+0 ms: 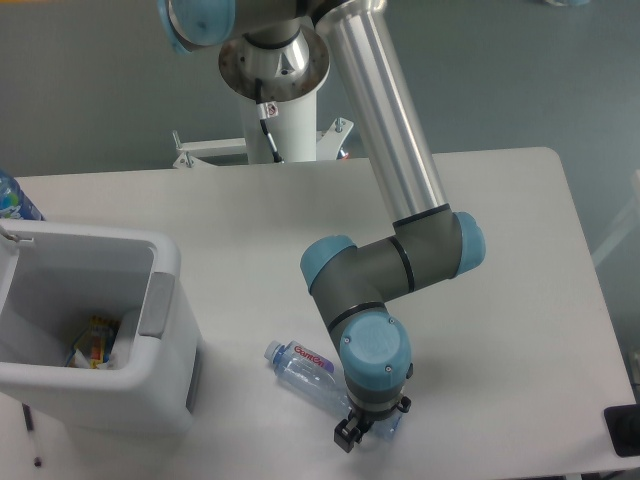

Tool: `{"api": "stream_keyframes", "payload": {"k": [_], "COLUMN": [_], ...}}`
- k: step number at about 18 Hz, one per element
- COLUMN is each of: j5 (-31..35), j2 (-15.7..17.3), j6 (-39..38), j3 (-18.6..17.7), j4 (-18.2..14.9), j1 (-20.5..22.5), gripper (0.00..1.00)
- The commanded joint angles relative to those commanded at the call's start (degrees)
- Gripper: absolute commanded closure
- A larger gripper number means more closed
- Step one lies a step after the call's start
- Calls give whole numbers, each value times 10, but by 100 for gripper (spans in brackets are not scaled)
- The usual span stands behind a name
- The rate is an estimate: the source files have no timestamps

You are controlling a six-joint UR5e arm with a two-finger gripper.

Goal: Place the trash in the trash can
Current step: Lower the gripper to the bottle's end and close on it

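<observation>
one water bottle (305,368) lying on table (250,220), claw (352,432) at its base, grip unclear, bin (90,330) left

The scene is lit evenly and brightly from above. Soft shadows are cast on the desk (250,230). Everything is slightly blurred.

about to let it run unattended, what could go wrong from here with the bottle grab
1. The tool sits at the base end of the water bottle, not its middle, so the round, lying bottle may roll or pivot out as it closes or lifts.
2. The wrist hides the contact, so the grip cannot be confirmed.
3. Held at one end, the bottle could swing and clip the trash can rim.
</observation>
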Motion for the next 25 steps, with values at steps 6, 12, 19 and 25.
{"api": "stream_keyframes", "payload": {"k": [6,12,19,25], "j5": [1,1,-10,-30], "j2": [-10,-6,19,38], "j6": [-32,-32,-27,-23], "j3": [20,21,20,24], "j4": [0,0,-2,1], "j1": [0,1,2,9], "gripper": [46,52,52,52]}}
